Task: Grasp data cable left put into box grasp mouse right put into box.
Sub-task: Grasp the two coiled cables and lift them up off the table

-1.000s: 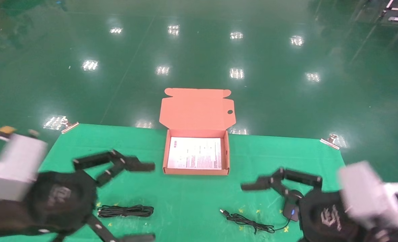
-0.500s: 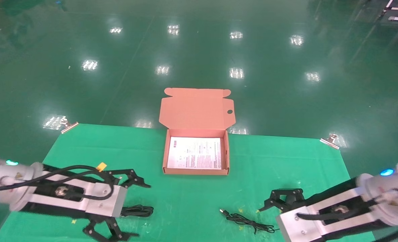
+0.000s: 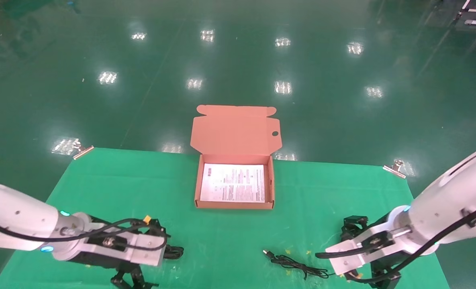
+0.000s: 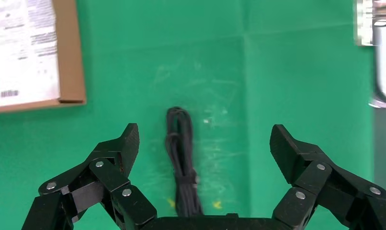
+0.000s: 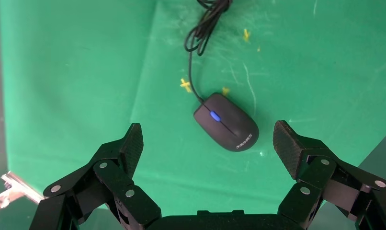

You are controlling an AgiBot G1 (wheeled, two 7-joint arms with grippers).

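Note:
The data cable [image 4: 181, 163], a narrow black bundle, lies on the green mat under my left gripper [image 4: 204, 139]. That gripper is open and hovers above the cable, which sits nearer one finger; only the cable's end [image 3: 174, 252] shows in the head view. The black mouse [image 5: 226, 122] lies on the mat below my open right gripper [image 5: 208, 136], between its fingers and apart from them. In the head view the right gripper hides the mouse. The mouse's cord [image 3: 298, 265] trails to the left. The open orange-brown box [image 3: 234, 205] stands at the mat's middle back, holding only its white sheet.
The box lid [image 3: 234, 130] stands open toward the far side. Metal clips [image 3: 394, 168] hold the green mat [image 3: 229, 241] at its far corners. The mat's edge and the green floor lie close beside the mouse [image 5: 76, 96]. A box corner [image 4: 71, 57] shows beyond the data cable.
Both arms have swung down from close to the head camera. The left gripper now hovers low over the data cable and the right over the mouse. The objects have not moved.

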